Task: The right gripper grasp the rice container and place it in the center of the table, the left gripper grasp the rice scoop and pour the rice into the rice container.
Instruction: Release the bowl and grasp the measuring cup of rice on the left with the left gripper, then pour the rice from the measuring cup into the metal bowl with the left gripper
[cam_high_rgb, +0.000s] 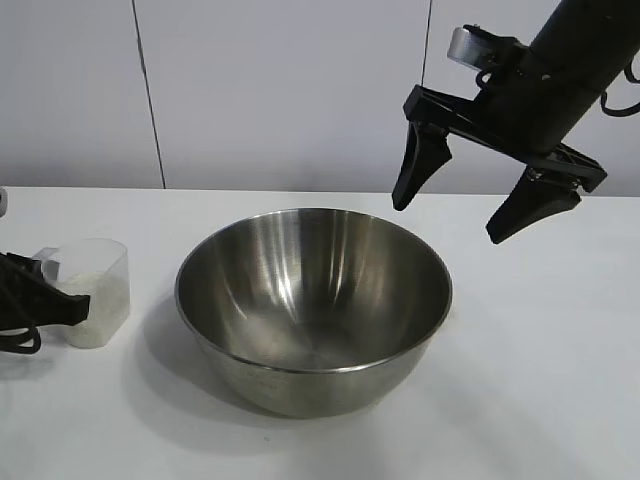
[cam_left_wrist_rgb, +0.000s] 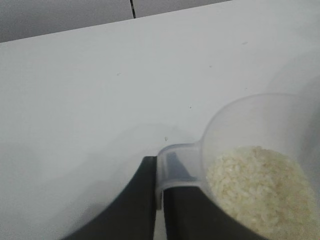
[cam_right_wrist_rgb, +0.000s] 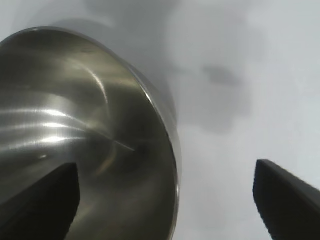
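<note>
While your left end effector (cam_left_wrist_rgb: 159, 210) clenches one translucent plastic rice scoop (cam_high_rgb: 92, 290) of granular rice (cam_left_wrist_rgb: 257, 190), one round steel rice container (cam_high_rgb: 313, 305) sits beneath your splayed, released right end effector (cam_high_rgb: 470, 200).

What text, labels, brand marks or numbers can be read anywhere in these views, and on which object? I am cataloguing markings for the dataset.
None: no readable text, number or sign shows in any view.
rice container: bare steel, no stamp visible.
rice scoop: clear plastic, no graduations or lettering visible.
left gripper and right gripper: plain black, no label in view.
table and wall: blank.
</note>
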